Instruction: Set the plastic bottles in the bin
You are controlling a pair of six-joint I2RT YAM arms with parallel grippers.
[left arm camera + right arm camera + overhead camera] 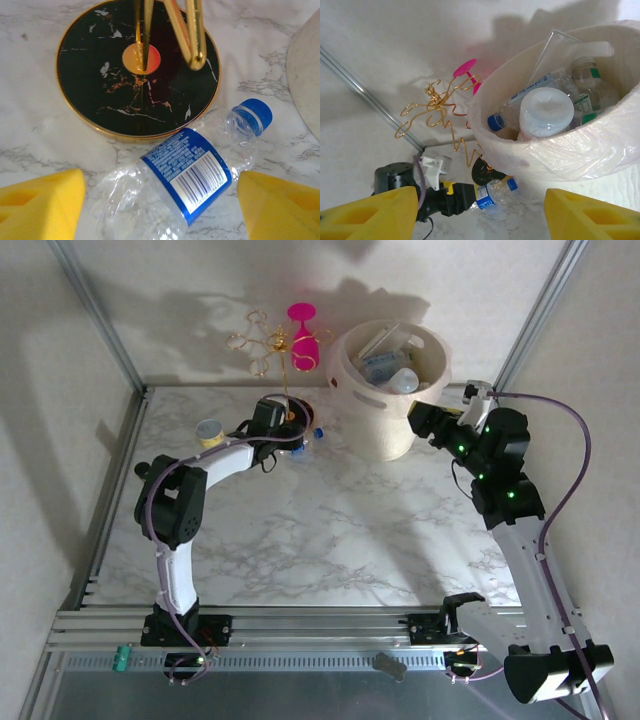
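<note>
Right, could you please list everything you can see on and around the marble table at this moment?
White marble table: one, under everything.
Cream-beige round plastic bin: one, far right.
Plastic bottles: several, mostly clear, inside the bin; exact count unclear.
Gold wire stand with black marbled round base: one, far centre.
Pink stemmed glass: one, inverted on the stand.
Clear plastic bottle with blue cap and label: one, lying on its side beside the stand's base.
Yellow-and-white round tub: one, far left.
Left gripper: yellow fingers, open, straddling the lying bottle.
Right gripper: yellow fingers, open, near the bin.
</note>
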